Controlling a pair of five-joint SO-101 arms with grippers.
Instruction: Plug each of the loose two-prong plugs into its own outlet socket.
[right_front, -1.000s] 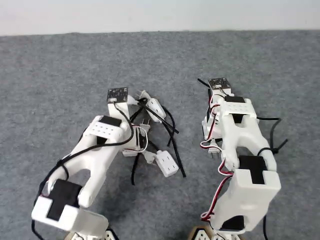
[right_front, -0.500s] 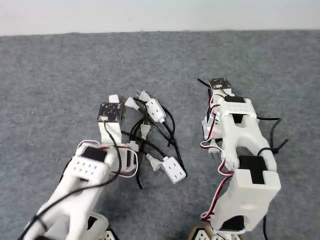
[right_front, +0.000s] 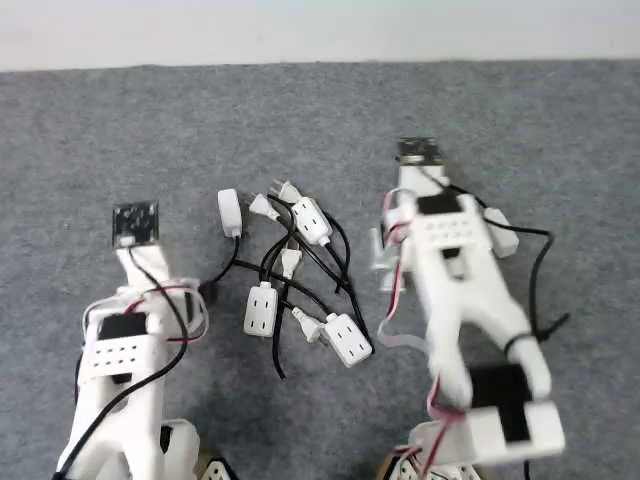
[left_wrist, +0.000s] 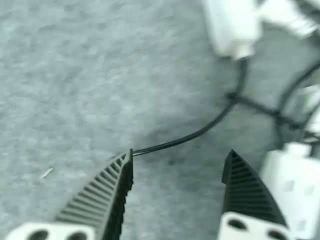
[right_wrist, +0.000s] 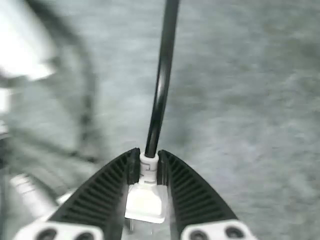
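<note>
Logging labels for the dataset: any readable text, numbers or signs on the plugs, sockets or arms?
No text can be read anywhere.
On the white two-prong plug clamped in the right gripper: faint marks on its neck, too blurred to read.
On the white outlet sockets: any print is too small to read.

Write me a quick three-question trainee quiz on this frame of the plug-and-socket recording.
1. True or false: on the left gripper, the jaws are shut.
2. What do the jaws of the right gripper hold? A) a white plug B) a black adapter C) nothing
3. Fill in: the cable leaving that plug is ____ in colour.
Key: 1 false, they stand open over the grey carpet; 2 A; 3 black.
</note>
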